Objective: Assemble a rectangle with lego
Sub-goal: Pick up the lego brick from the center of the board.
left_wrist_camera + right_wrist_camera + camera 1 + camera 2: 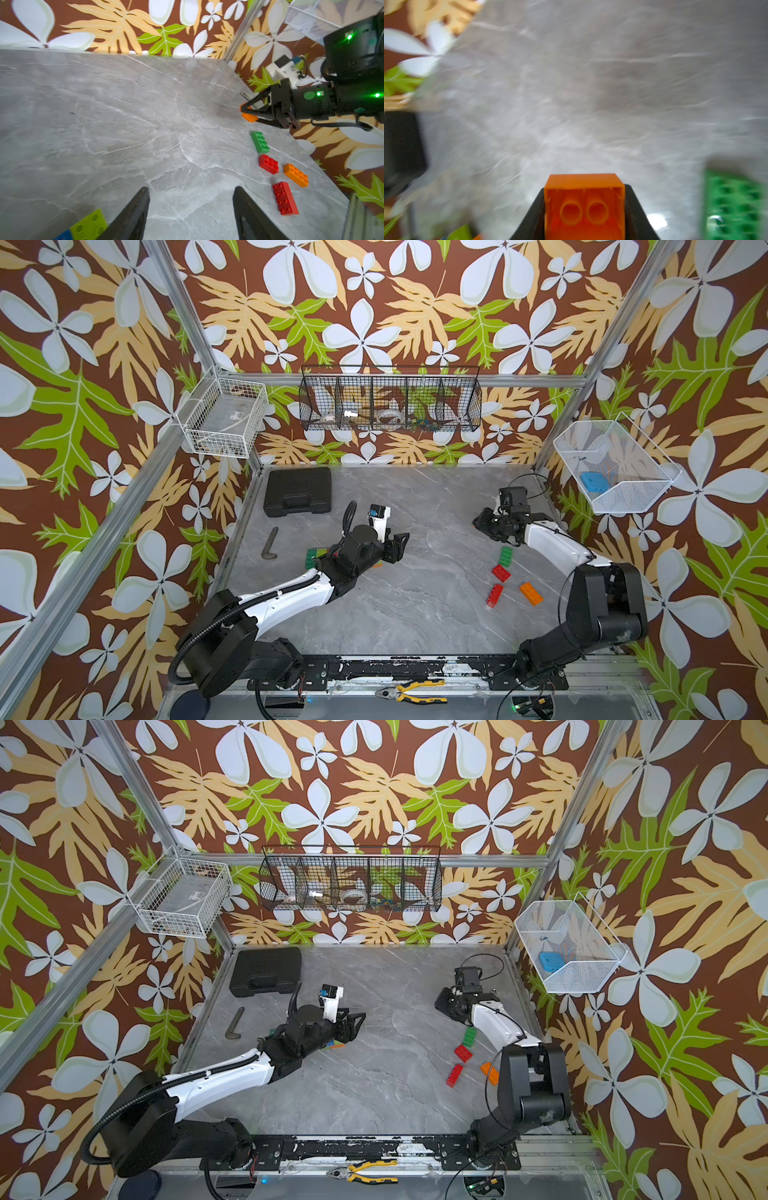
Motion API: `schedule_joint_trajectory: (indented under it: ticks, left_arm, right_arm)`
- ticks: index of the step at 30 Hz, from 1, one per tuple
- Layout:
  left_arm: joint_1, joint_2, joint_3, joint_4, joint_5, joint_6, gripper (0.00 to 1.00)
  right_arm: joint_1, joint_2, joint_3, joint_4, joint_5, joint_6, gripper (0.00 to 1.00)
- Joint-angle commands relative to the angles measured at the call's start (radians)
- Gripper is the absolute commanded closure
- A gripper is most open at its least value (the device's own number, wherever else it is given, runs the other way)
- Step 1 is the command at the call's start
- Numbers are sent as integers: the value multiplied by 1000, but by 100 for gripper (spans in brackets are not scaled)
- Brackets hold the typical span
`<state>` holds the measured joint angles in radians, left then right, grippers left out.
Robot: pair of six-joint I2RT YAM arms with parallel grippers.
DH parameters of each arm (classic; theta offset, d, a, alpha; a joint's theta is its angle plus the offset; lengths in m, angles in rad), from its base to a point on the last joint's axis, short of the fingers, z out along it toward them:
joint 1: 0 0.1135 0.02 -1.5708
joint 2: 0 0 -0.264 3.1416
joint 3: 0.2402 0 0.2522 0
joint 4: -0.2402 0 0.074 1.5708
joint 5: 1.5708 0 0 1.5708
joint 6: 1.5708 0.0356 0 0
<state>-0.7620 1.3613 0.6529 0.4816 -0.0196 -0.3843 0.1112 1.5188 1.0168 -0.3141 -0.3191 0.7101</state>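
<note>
In both top views the right tool (480, 526) hangs over the grey marbled bench (436, 614) near its far right corner. Four loose studded plastic bricks lie by the right edge: a bright green brick (505, 556), a short red brick (500, 573), a long red brick (494, 595) and a long orange brick (531, 593). The left tool (398, 548) hovers mid-bench, and its arm covers most of a started lego patch (314, 554) near the left edge. In the left wrist view that tool's fingers (135, 214) stand spread and empty beside a lime studded piece (89, 224), while the right tool pinches a small orange block (249, 118). The right wrist view is blurred and shows the block's hollow underside, with the jaws pressed on its two sides. The step in hand looks like carrying this block to the patch. The next move calls for bringing the block to the open left tool and handing it over in mid-air.
</note>
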Motion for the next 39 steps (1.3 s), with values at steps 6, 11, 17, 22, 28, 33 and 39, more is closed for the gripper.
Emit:
schedule_joint_trajectory:
  ticks: [6,11,17,22,28,33,39]
  left_arm:
    - [-59,222,-3,615,252,-43,21]
    - [-62,303,42,704,289,-70,19]
    - [-30,331,65,714,314,-41,25]
    - [7,354,77,725,375,-38,29]
    - [7,361,105,732,425,-40,36]
    - [7,358,110,719,443,-39,59]
    - [7,354,123,700,462,-39,90]
  right_arm:
    - [118,-125,-52,144,-419,328,67]
    - [162,-149,-33,160,-485,390,68]
    - [176,-181,-45,175,-560,438,68]
    - [180,-210,-50,155,-614,439,68]
    - [183,-214,-66,145,-654,426,69]
    - [184,-213,-60,149,-663,427,70]
    - [184,-213,-80,199,-669,460,65]
